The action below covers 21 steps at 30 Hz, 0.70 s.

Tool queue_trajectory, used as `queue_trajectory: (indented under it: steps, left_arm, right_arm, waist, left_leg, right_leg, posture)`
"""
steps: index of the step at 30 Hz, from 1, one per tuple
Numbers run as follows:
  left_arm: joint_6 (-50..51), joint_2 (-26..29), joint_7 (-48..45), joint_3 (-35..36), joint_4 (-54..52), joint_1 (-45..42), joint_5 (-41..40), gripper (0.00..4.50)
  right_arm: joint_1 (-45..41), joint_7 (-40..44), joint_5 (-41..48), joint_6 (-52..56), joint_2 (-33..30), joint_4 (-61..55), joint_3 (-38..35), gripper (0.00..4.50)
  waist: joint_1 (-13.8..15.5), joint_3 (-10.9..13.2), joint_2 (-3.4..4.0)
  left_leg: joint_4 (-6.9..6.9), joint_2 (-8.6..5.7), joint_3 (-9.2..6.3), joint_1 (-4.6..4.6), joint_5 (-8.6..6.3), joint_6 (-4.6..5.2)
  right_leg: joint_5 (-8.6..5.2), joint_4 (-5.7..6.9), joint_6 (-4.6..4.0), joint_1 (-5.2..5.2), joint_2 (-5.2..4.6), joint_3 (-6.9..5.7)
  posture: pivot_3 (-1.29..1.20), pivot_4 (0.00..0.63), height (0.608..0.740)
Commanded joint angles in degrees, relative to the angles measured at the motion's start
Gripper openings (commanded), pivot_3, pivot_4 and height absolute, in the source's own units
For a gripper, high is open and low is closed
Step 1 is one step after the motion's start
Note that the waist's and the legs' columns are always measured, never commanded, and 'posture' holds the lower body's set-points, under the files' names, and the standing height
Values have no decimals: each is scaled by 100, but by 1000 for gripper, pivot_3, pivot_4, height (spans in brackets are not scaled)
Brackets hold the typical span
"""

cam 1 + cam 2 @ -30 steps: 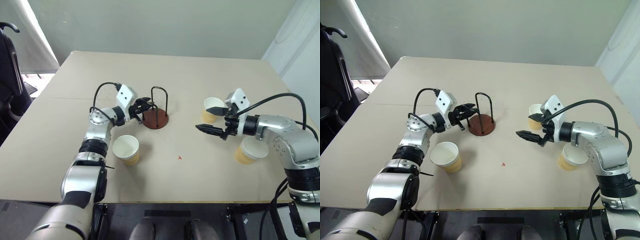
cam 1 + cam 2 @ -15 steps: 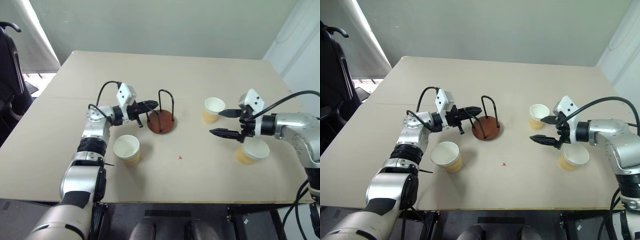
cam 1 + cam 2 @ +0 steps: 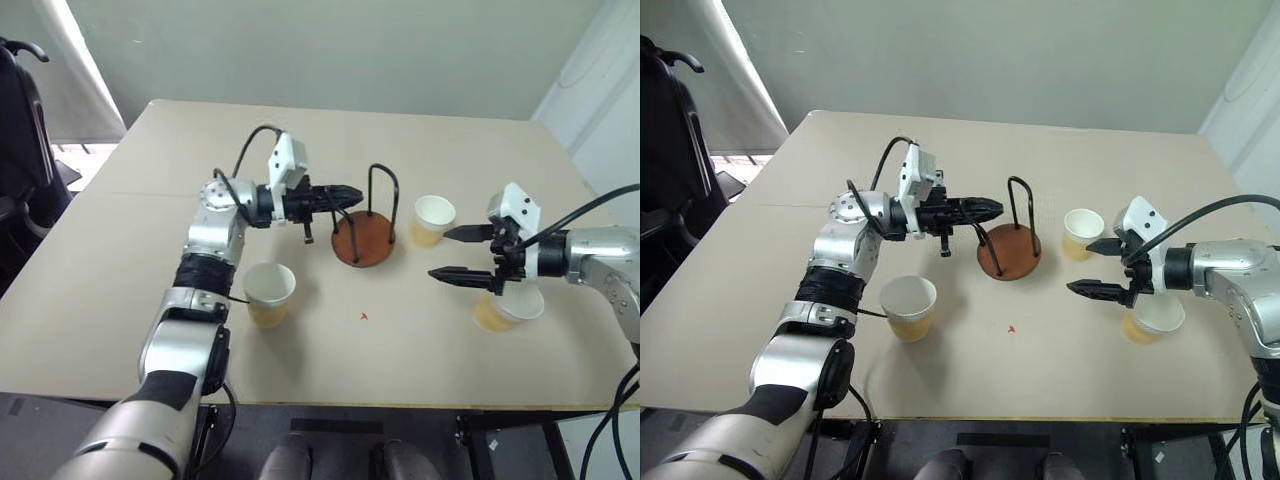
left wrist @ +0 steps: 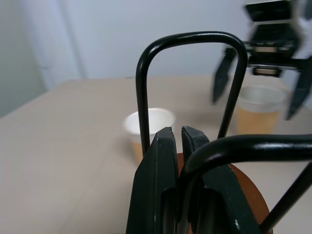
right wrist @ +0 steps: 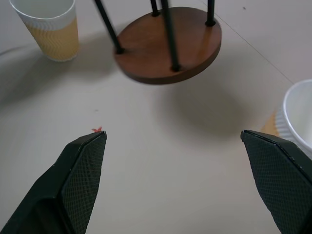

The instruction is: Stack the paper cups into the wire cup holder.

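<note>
The wire cup holder [image 3: 362, 238] hangs tilted just above the table, its brown disc base [image 5: 165, 44] off the surface. My left gripper [image 3: 345, 192] is shut on one of its black wire loops [image 4: 190, 39]. One paper cup [image 3: 270, 293] stands at the front left. A second paper cup [image 3: 432, 218] stands just right of the holder. The third cup [image 3: 508, 305] sits under my right forearm. My right gripper [image 3: 440, 254] is wide open and empty, pointing at the holder from the right, between those two cups.
The tan table [image 3: 120, 300] has its front edge near the bottom of the head views. A small red mark [image 3: 363, 317] lies in front of the holder. A black chair [image 3: 20, 100] stands off the table's left side.
My left gripper has carried the holder to the right and lifted it off the table, tilting it. My right gripper has drawn back to the right, still open.
</note>
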Motion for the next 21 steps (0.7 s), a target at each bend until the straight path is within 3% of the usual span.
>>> queue_trajectory:
  steps: [1, 9, 21]
  left_arm:
    - [294, -36, -363, -250, -637, -93, -167, 65]
    - [506, -98, -696, -649, -1016, 82, -181, 65]
    - [253, -306, -650, -867, -951, 367, -59, 65]
  right_arm:
    - [-44, 88, 237, 144, -231, -171, -434, 4500]
    - [383, 408, 592, 503, -1030, -183, -1219, 4500]
    - [554, 213, 949, 734, -1183, -352, -1685, 4500]
  waist:
    - [10, 0, 0]
    - [57, 0, 0]
    - [69, 0, 0]
  left_leg:
    - [0, 0, 0, -1, 0, 0]
    - [2, 3, 3, -5, 1, 2]
    - [21, 5, 12, -5, 4, 9]
  right_leg:
    - [0, 0, 0, 0, 0, 0]
    - [0, 1, 3, 2, -1, 0]
    - [-1, 2, 10, 2, 1, 2]
  posture:
    - [0, 150, 740]
    - [0, 150, 740]
    - [0, 150, 740]
